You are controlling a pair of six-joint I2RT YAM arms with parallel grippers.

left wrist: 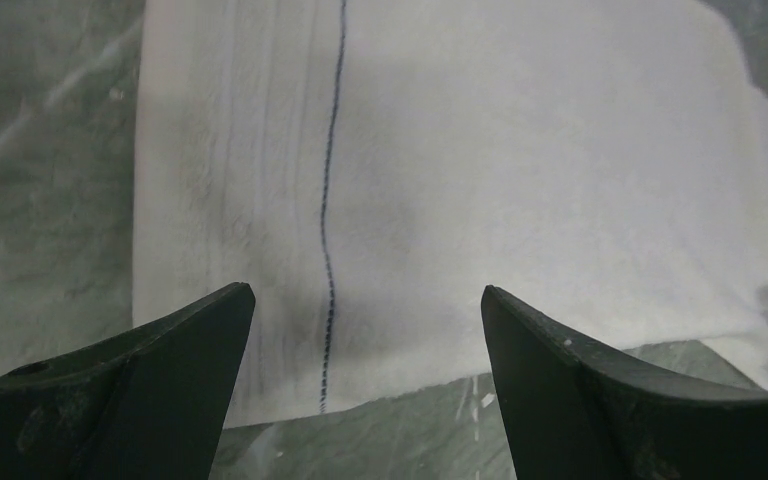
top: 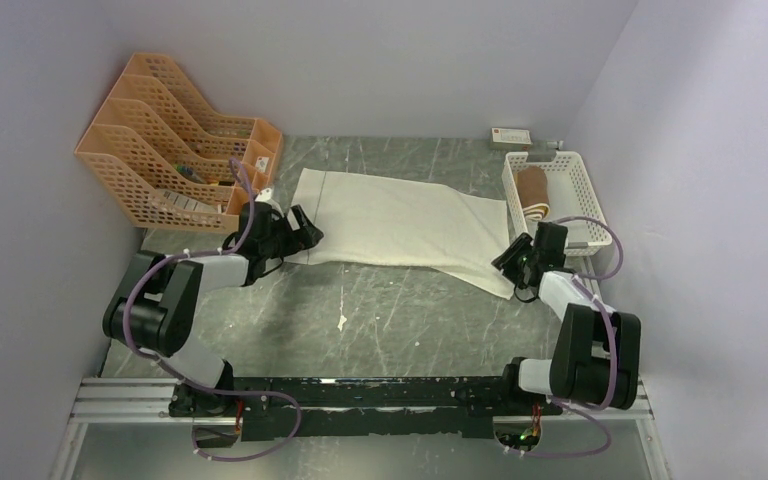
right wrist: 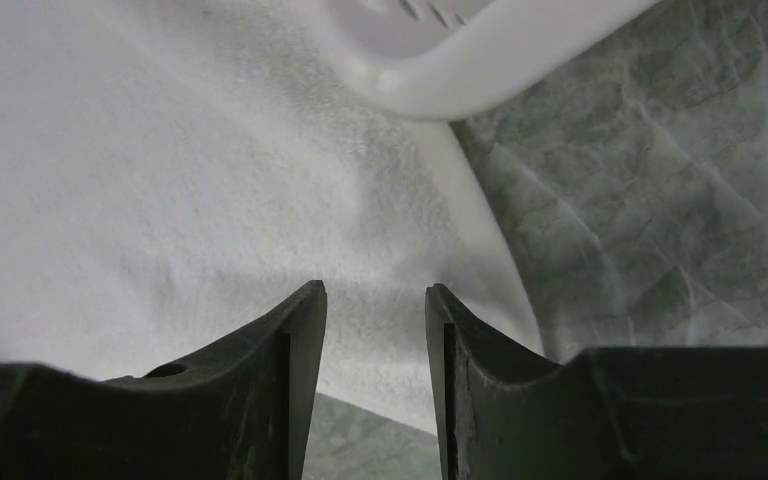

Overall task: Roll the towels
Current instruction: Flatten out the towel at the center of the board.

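The cream-white towel [top: 400, 225] lies spread flat across the table, with a thin dark stitched line near its left end [left wrist: 328, 200]. A brown towel [top: 533, 193] sits rolled up inside the white basket [top: 588, 200]. My left gripper [top: 305, 235] hovers at the cream towel's near left corner, jaws wide open and empty [left wrist: 365, 292]. My right gripper [top: 508, 262] is at the towel's near right corner beside the basket rim [right wrist: 480, 70]. Its jaws [right wrist: 373, 290] stand narrowly open over the towel's edge [right wrist: 160, 180], with nothing pinched between them.
An orange mesh file organizer [top: 175, 140] stands at the back left, close to my left arm. A small white box [top: 513, 137] lies against the back wall. Grey walls close in on the left, back and right of the dark marbled tabletop [top: 380, 310].
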